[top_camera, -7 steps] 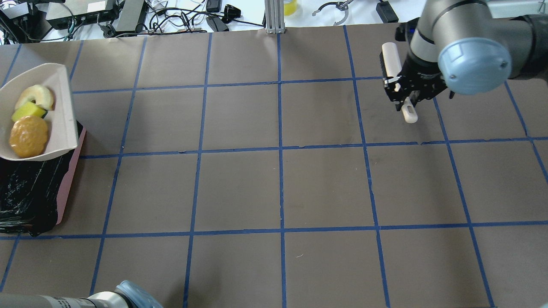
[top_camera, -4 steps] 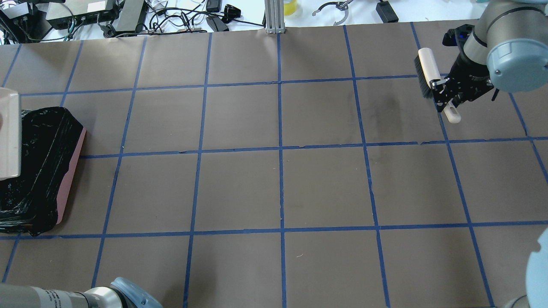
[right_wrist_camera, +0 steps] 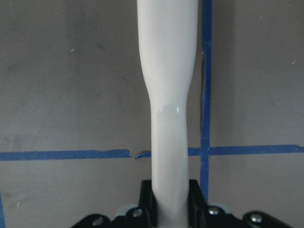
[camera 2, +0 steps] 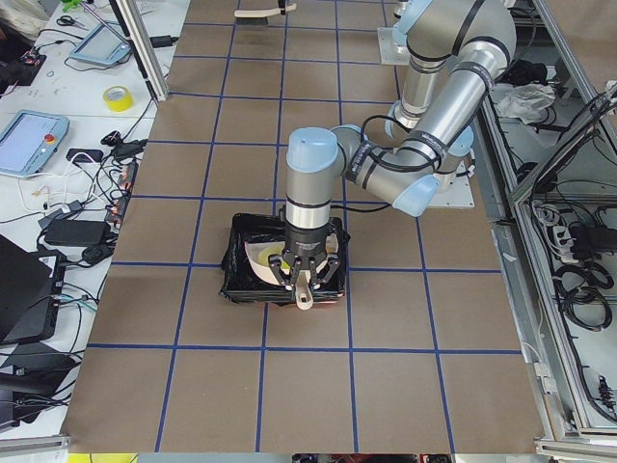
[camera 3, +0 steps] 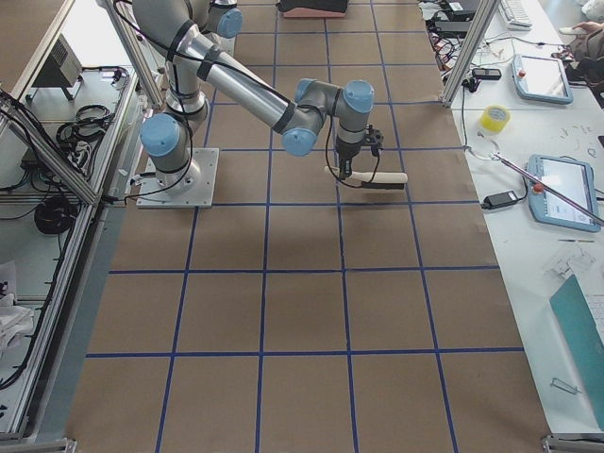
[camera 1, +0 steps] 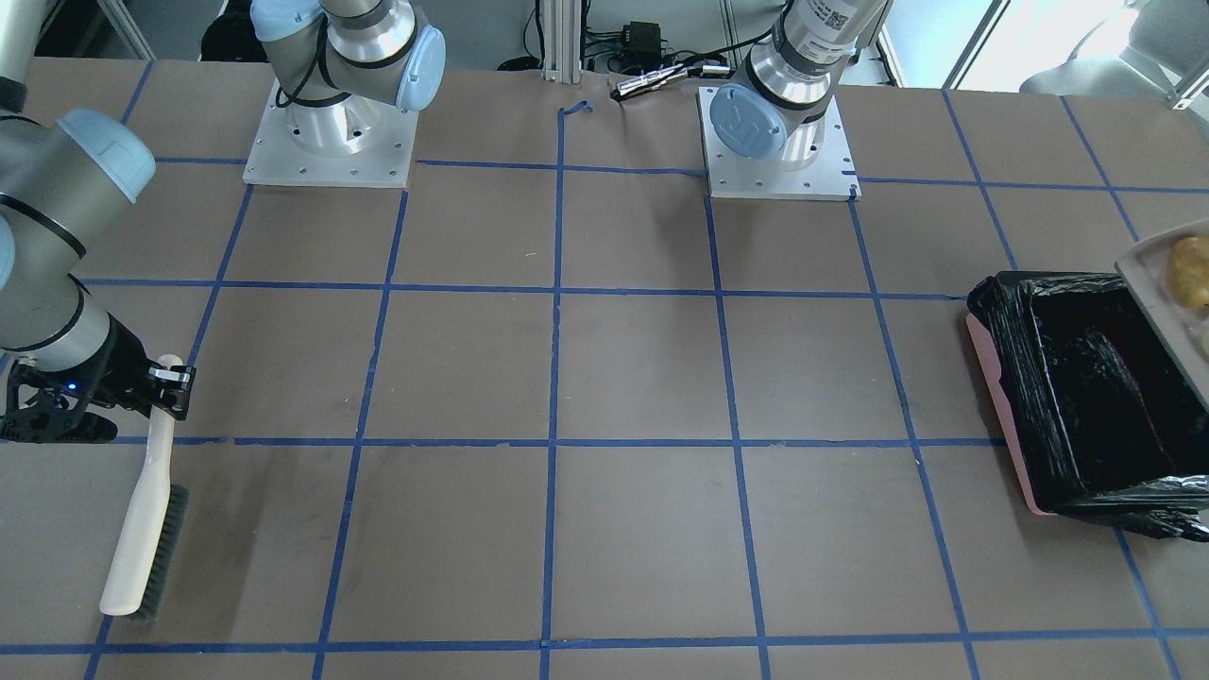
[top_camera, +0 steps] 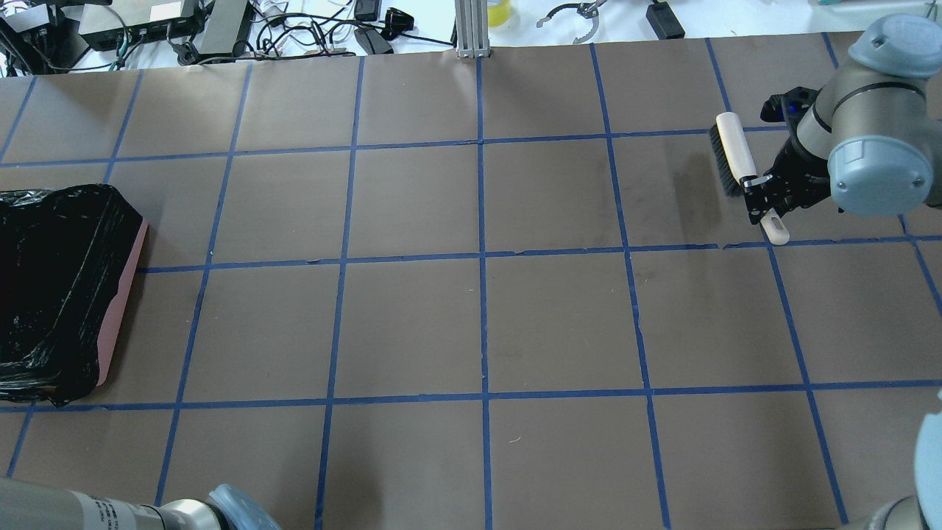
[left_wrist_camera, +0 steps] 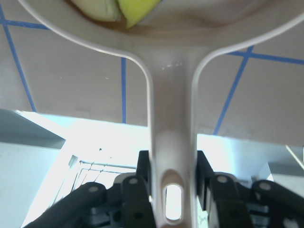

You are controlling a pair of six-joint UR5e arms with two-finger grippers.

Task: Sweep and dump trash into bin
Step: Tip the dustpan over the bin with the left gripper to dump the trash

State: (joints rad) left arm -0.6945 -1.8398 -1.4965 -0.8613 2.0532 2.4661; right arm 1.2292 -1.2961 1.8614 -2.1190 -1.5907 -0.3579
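My left gripper (left_wrist_camera: 173, 175) is shut on the handle of the whitish dustpan (left_wrist_camera: 171, 52). In the exterior left view the left gripper (camera 2: 307, 282) holds the dustpan (camera 2: 256, 258) over the bin (camera 2: 234, 280), a pink tub lined with a black bag (top_camera: 121, 309) (camera 1: 999, 406). The yellow-green wedge (left_wrist_camera: 138, 8) and the cream slice (left_wrist_camera: 95, 6) lie in the pan. The golden-brown lump (camera 1: 1192, 269) shows at the front view's right edge. My right gripper (top_camera: 762, 200) (camera 1: 168, 385) is shut on the handle of a cream brush (top_camera: 730, 153) (right_wrist_camera: 170, 95) held low over the table.
Blue tape lines grid the brown table (top_camera: 486, 324). Cables and electronics (top_camera: 221, 29) lie past the far edge. A metal post (top_camera: 471, 29) stands at the far middle. The arm bases (camera 1: 331, 142) (camera 1: 774, 142) sit at the robot side.
The dustpan with the trash has moved left out of the overhead view. My right gripper has carried the brush to the right and a little nearer the robot.
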